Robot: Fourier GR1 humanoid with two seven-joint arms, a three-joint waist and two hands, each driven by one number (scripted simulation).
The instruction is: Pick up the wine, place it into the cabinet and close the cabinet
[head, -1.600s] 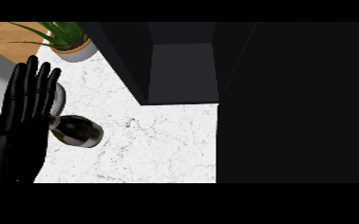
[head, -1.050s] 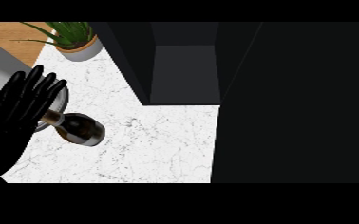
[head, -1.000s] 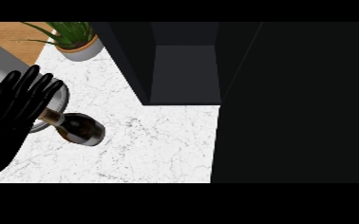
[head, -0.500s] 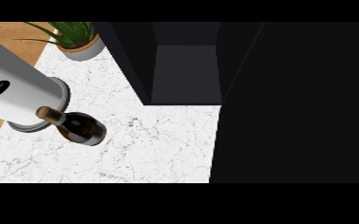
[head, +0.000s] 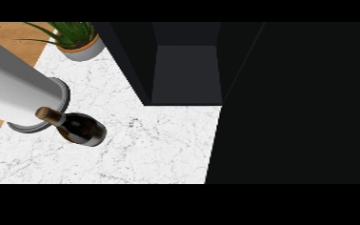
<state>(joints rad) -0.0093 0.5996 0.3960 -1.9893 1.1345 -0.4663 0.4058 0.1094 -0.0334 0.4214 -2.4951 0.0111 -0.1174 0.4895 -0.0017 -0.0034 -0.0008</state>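
- Since the earlier frames the black left hand has left the view. A grey-white cylinder stands at the left edge, and the hand's opening cannot be told.
- The wine bottle (head: 79, 127) stands where it stood, on the white marble counter (head: 155, 143). Its cork-topped neck shows against the cylinder's round base.
- The dark cabinet (head: 186, 76) is open, up and to the right of the bottle, with bare counter between.
- A potted plant (head: 76, 42) stands just beside the cabinet's left wall.
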